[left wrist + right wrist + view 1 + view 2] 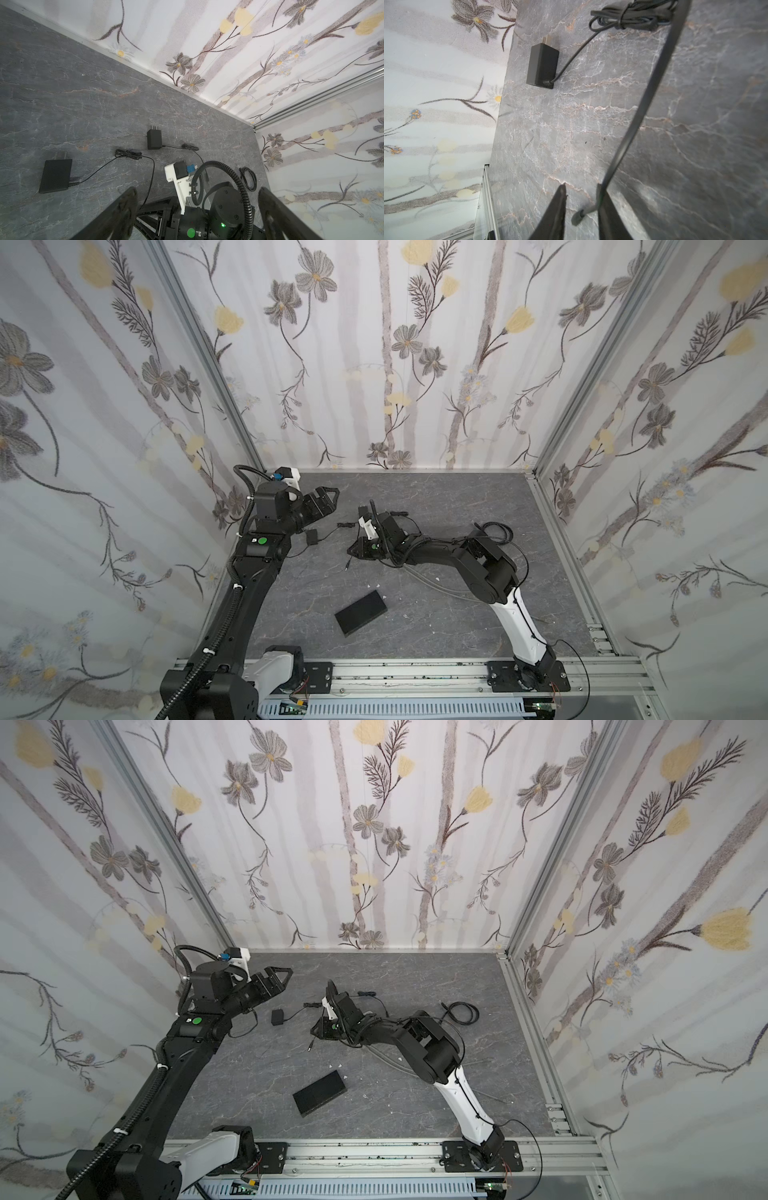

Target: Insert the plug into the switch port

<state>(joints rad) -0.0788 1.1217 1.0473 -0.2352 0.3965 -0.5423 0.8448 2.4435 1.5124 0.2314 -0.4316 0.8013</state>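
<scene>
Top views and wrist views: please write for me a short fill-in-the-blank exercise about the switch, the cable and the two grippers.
1. The flat, box-shaped switch lying on the table is ___ in colour.
2. The left gripper is raised, its jaws ___ and empty.
3. In the right wrist view, a thin ___ ends in a plug between the fingers of the right gripper.

Missing words: black; open; cable.

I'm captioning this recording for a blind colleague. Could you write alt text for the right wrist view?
The right gripper hangs over a grey marbled table, its two dark fingers apart. A thin black cable runs between them and ends in a small plug low by the tabletop. Further off lie a black power adapter and a tied cable bundle.
</scene>
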